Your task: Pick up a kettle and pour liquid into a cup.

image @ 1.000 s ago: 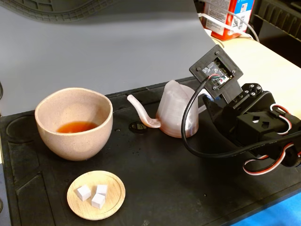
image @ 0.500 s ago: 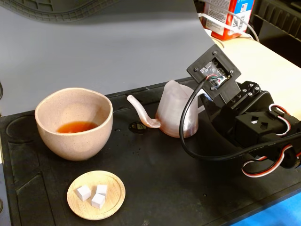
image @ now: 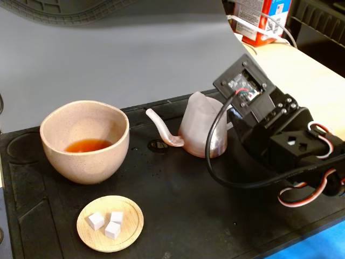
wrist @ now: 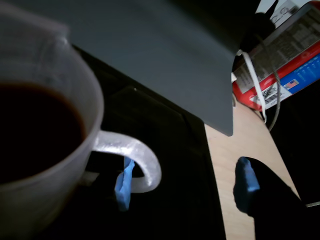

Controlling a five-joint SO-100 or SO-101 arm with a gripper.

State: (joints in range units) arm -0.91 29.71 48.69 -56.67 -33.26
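Since one second earlier, arm and gripper (wrist: 182,185) have edged closer to the kettle (image: 204,129); kettle, cup (image: 85,141) and liquid (image: 88,145) are unmoved. Wrist view: blue-padded fingers (wrist: 123,183) spread apart, gripping nothing; one sits inside the loop handle (wrist: 135,160), the other well clear. Thin ribbed plastic, probably light yet slick; filled dark, so grasp the handle and keep it level.
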